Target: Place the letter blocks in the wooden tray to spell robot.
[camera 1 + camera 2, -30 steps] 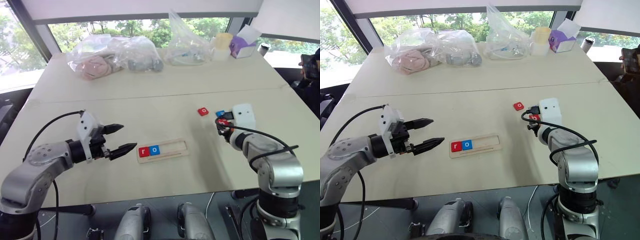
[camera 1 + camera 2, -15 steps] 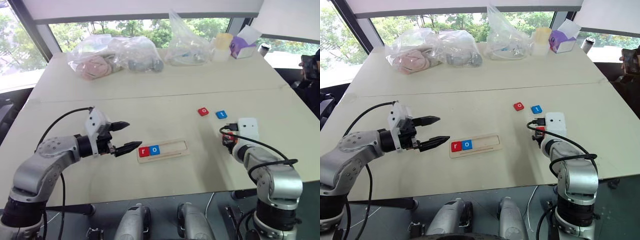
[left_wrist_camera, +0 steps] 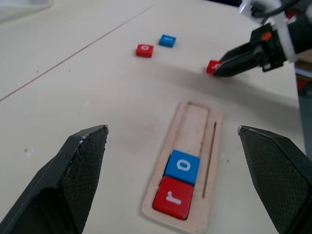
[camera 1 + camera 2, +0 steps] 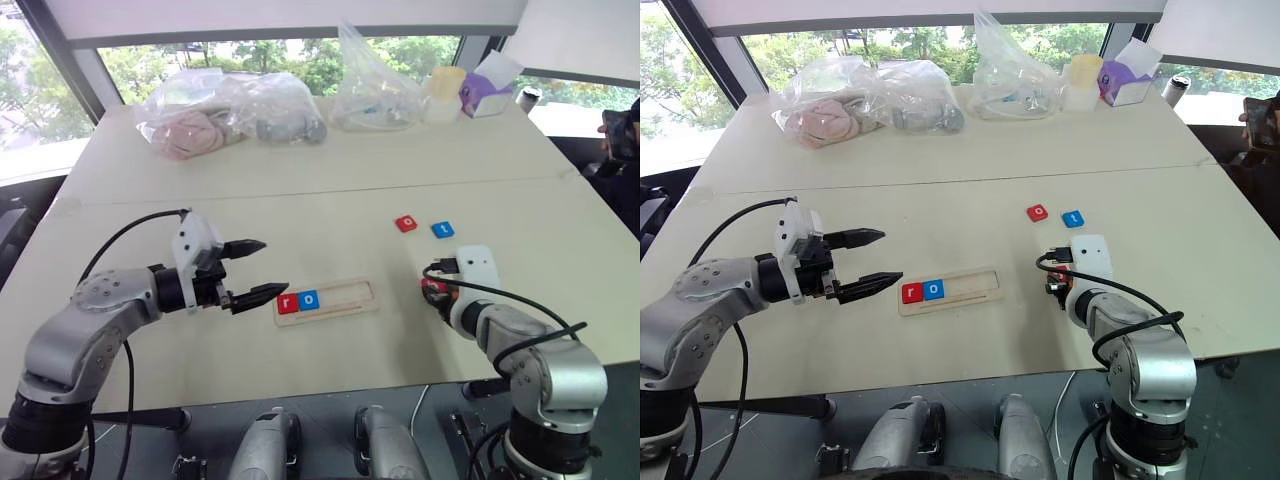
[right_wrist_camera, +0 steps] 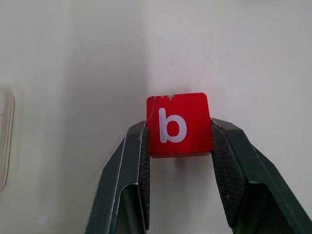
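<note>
- Right gripper is closed on the red "b" block, one black finger pressed to each side of the tile, letter face up; it sits over bare table to the right of the wooden tray.
- Left gripper stands wide apart and holds nothing, hovering just left of the tray's left end, its fingers pointing right.
- Wooden tray lies near the middle of the table, long axis running left to right.
- Red "r" block is seated at the tray's left end; blue "o" block sits touching it on the right. The other slots of the tray are unfilled.
- Red "o" block and blue "t" block lie flat on the table, side by side but apart, farther away than the tray and to its right.
- Clear plastic bags and a purple box sit along the far edge of the table.
</note>
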Controlling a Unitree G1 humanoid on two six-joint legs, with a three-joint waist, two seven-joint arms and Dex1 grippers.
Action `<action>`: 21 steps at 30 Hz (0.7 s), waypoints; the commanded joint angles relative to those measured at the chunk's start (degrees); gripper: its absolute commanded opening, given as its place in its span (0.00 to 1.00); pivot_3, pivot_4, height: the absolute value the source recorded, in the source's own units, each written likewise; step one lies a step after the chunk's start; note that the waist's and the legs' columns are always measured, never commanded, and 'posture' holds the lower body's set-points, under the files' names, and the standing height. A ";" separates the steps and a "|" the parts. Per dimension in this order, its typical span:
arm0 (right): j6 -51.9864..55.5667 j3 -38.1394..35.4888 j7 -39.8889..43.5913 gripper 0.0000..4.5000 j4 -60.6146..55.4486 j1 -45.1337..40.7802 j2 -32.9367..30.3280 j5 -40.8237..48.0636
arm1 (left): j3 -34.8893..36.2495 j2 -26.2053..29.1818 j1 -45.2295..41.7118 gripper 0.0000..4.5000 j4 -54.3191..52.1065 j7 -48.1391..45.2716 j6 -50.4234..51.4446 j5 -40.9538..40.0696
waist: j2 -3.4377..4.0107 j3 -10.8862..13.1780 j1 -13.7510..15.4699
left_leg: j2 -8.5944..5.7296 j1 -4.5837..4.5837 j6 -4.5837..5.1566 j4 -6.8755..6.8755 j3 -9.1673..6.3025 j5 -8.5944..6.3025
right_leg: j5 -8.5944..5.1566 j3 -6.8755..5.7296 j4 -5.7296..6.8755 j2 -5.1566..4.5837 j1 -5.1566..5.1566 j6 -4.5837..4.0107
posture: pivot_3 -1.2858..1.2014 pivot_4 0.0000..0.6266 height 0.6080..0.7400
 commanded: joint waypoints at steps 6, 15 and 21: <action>-1.68 0.88 -0.58 0.49 0.41 -2.01 2.01 0.64 | 1.23 0.27 0.01 1.00 -2.20 0.55 -0.77 -0.53 | 0.00 0.00 -0.04 | 0.02 0.03 -0.04 0.00 0.00 0.03 | 0.00 0.00 0.04 0.08 0.00 0.00 | 0.52 0.24 0.89; -4.71 4.09 15.83 0.99 0.57 -4.63 -18.93 8.58 | 0.53 0.36 -0.11 1.00 -1.33 -0.18 -1.75 0.15 | -0.05 0.05 0.06 | -0.01 0.03 -0.03 0.05 0.00 0.03 | 0.00 -0.02 -0.03 0.07 0.09 0.00 | 0.52 0.24 0.89; -44.33 6.55 46.29 0.99 14.48 -1.50 -40.71 9.21 | -0.59 -0.06 -0.66 1.00 -0.30 -2.29 -3.75 0.82 | -0.39 0.28 0.03 | 0.08 0.18 -0.01 0.06 -0.03 0.01 | -0.06 -0.05 -0.14 0.20 0.29 0.09 | 0.52 0.24 0.89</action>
